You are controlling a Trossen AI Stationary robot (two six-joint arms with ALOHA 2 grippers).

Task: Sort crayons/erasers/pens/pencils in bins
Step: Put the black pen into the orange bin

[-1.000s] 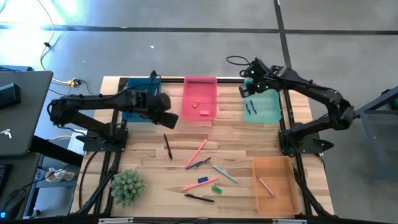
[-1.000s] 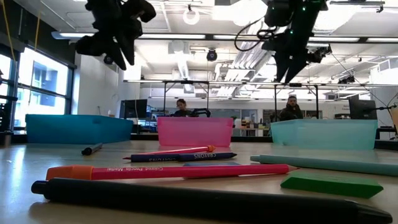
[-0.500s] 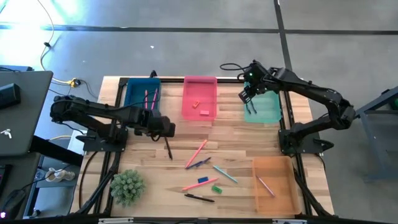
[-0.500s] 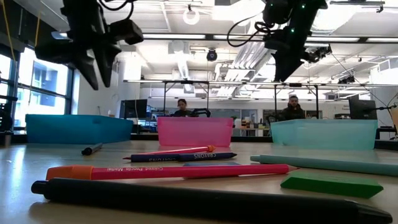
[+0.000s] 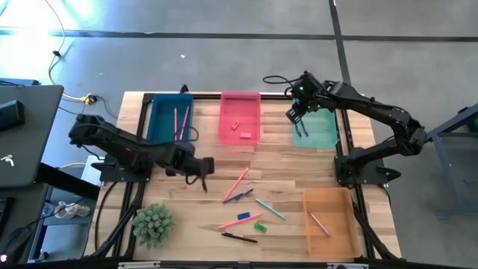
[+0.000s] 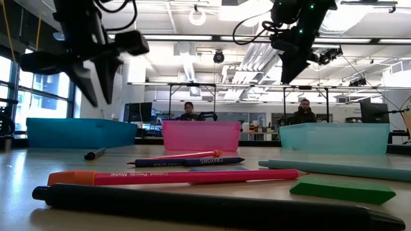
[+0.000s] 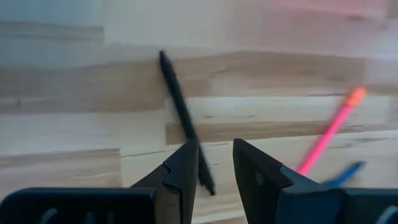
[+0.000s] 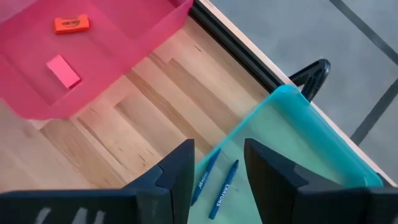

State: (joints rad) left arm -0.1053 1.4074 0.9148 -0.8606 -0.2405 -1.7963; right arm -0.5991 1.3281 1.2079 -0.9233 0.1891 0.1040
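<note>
Reaching for the black pen (image 5: 202, 176) is the step we judge to be in hand, and it needs care. Nearest to us, at 6 o'clock of the table (image 5: 284, 161), a loose group lies apart from this work: a blue eraser (image 5: 243, 217), a green eraser (image 5: 260, 226), a second black pen (image 5: 239, 237) and some coloured sticks. Further in, at about 9 o'clock from the table centre, the left gripper (image 5: 200, 169) hangs over the black pen with its fingers a narrow gap apart and nothing between them. In the left wrist view the pen (image 7: 185, 121) runs obliquely into that gap. We should turn the wrist so the fingers stand across the barrel, come down straight, and close near the middle, or the pen may roll away. Farthest, at 12 o'clock, stand the blue bin (image 5: 171, 119), the pink bin (image 5: 240, 117) with two erasers inside, and the teal bin (image 5: 316, 128). The right gripper (image 5: 297, 114) hovers over the teal bin's left edge, fingers moderately apart and empty. The orange bin (image 5: 328, 221) is at 4 o'clock.
</note>
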